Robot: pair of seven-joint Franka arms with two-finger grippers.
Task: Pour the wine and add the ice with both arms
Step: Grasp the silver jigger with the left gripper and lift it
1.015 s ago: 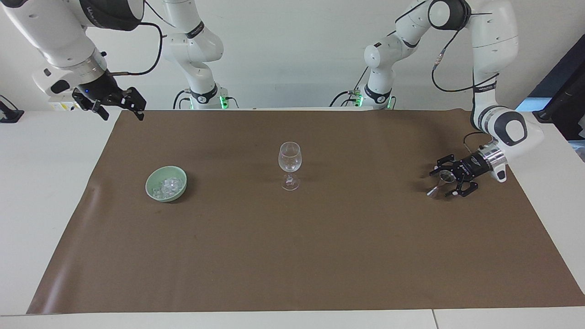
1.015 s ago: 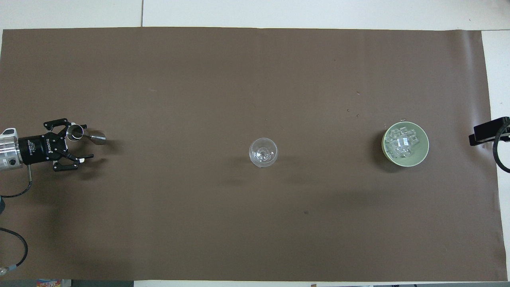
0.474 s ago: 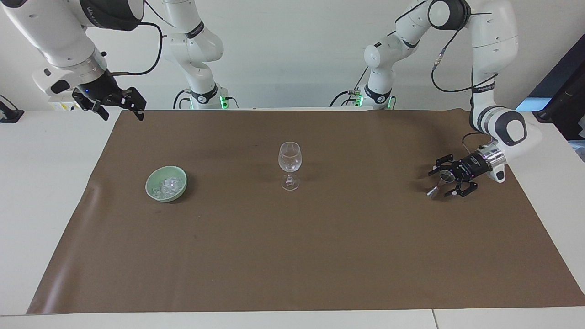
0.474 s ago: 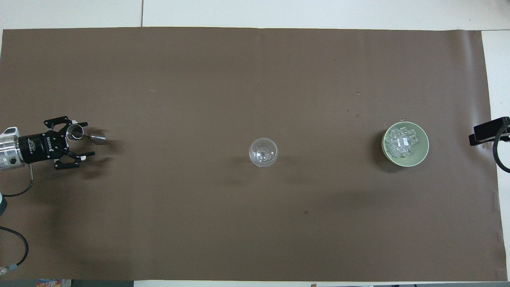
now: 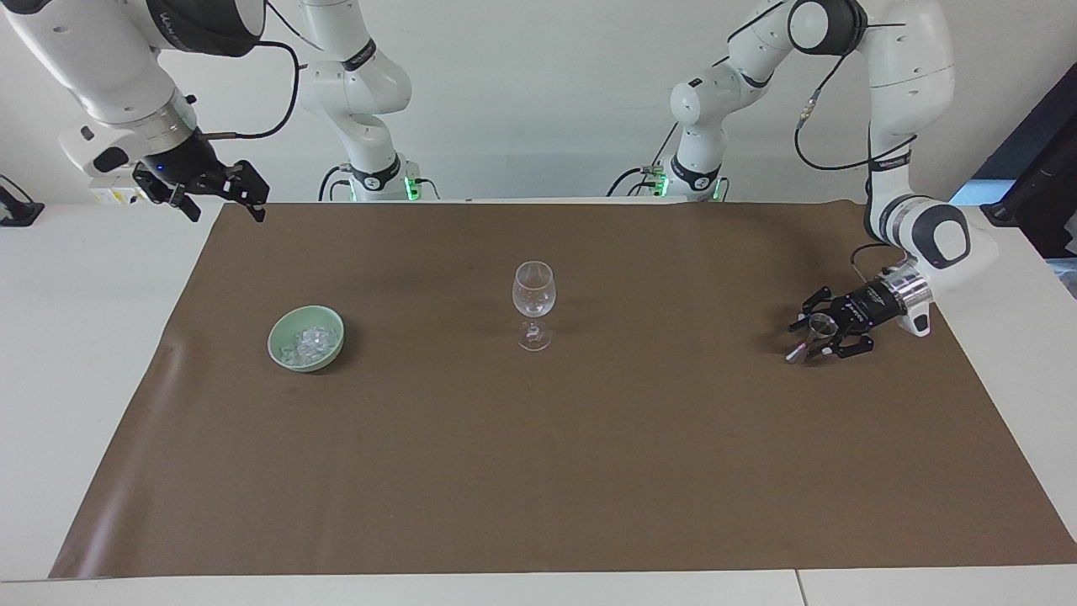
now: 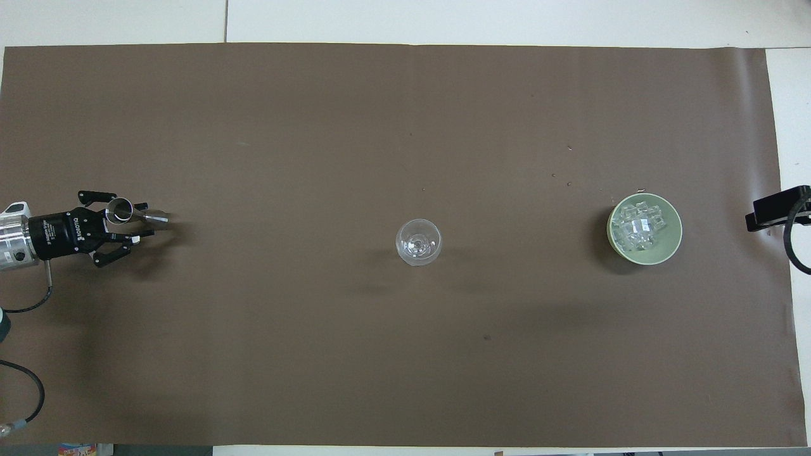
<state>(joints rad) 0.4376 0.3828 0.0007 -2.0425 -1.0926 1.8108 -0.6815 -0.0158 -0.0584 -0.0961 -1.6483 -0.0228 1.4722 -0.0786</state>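
1. Left hand (image 5: 820, 338) is low on the mat (image 5: 538, 471), set around a small metal jigger (image 6: 120, 211) that looks upright. I can't tell whether it is clamped on the jigger or just short of contact.
2. Risk: an off-centre squeeze. The jigger is narrow-waisted and smooth (steel on hard pads), so an uneven pinch could tip it over or shoot it out sideways.
3. Risk: a lift with a loose hold. The jigger could rotate in the hand and dump whatever is in it; I can't see a fill level.
4. The wine glass (image 5: 533, 305) stands well apart from the left hand, roughly midway between the two hands. It is tall with a small foot and a narrow mouth, so a clip from the hand or the jigger would likely topple it. A pour started off to one side of the rim would go on the mat.
5. Right hand (image 5: 225, 210) is spread wide, holding nothing, up in the air over the counter (image 5: 92, 353) by the mat's short edge. That arm waits.
6. The ice (image 5: 307, 341) is heaped in a green bowl (image 5: 276, 343), down on the mat between the right hand and the glass, well apart from either.
7. Risk there: the cubes are small, clear and slick, so a miss, a cube squirting out, or the hand catching the bowl's rim and skidding it are all plausible.
8. Both arms end up working over the one glass, so moving together risks a collision.
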